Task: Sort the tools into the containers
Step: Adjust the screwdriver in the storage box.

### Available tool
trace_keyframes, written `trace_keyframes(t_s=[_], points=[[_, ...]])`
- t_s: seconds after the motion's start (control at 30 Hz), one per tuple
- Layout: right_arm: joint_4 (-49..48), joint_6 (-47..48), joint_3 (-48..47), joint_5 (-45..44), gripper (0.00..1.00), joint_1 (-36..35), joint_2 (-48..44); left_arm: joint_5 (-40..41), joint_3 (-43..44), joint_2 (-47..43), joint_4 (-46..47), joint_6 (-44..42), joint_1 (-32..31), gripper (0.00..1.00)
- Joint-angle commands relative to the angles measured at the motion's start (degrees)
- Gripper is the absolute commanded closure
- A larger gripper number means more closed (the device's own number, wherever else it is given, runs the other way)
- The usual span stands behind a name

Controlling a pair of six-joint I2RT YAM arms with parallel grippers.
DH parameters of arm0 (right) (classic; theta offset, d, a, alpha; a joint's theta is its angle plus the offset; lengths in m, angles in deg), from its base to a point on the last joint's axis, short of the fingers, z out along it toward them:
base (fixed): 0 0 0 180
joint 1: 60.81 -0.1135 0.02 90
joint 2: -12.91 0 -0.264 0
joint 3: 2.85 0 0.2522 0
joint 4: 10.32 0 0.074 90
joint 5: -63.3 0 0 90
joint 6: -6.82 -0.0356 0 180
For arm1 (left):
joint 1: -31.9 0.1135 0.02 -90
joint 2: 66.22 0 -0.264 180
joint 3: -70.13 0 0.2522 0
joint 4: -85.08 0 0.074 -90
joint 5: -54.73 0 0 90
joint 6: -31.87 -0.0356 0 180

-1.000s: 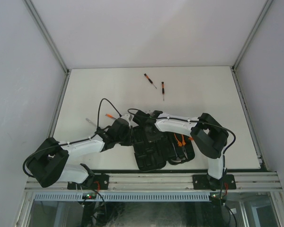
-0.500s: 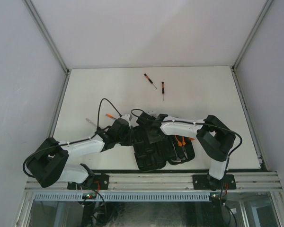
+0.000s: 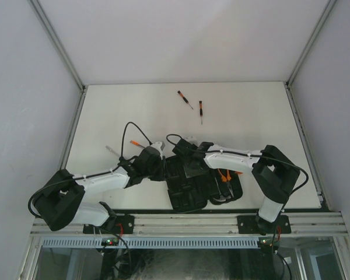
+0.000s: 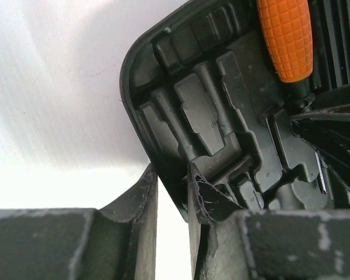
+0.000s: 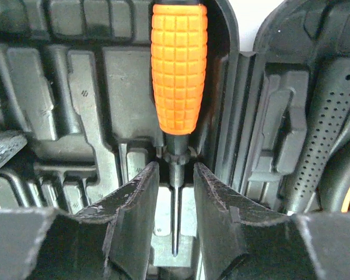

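The black tool case (image 3: 189, 189) lies open near the table's front edge. An orange-handled screwdriver (image 5: 179, 64) rests in a moulded slot of the case (image 5: 58, 87). My right gripper (image 5: 176, 166) is open, its fingers either side of the thin shaft without touching it. My left gripper (image 4: 172, 169) is shut on the rim of the case (image 4: 198, 111), one finger outside and one inside. From above, the left gripper (image 3: 161, 165) is at the case's left edge and the right gripper (image 3: 185, 157) over its far end. Two screwdrivers (image 3: 185, 99) (image 3: 201, 111) lie at the far side.
Another orange-handled screwdriver (image 3: 137, 142) and a thin metal tool (image 3: 111, 150) lie left of the case. Orange-handled tools (image 3: 223, 174) sit in the case's right half, beside a black dotted handle (image 5: 326, 134). White walls enclose the table (image 3: 251, 116).
My right gripper has opened and let go of the screwdriver, which now lies in its slot. The right arm's elbow has swung rightward. The left gripper has kept its hold.
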Motion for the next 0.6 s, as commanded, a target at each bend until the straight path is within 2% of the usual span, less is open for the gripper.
trace_keyframes(t_s=[0.0,0.2,0.37,0.57], points=[[1.4,0.0,-2.5,0.8,0.63,-0.5,-4.7,-5.4,2.3,0.0,6.5,0.6,-1.4,1.0],[4.1,1.1,-5.3,-1.5,0.66,-0.3,-6.3,-5.5,2.5,0.5,6.5,0.5,-1.5,1.0],[4.0,1.6,-5.9,-1.9,0.76,0.4,-5.4,-5.7,2.5,0.5,6.6,0.5,-1.4,1.0],[4.9,1.9,-6.5,-3.2,0.79,1.7,-3.3,-6.1,2.5,0.5,6.6,0.5,-1.4,1.0]])
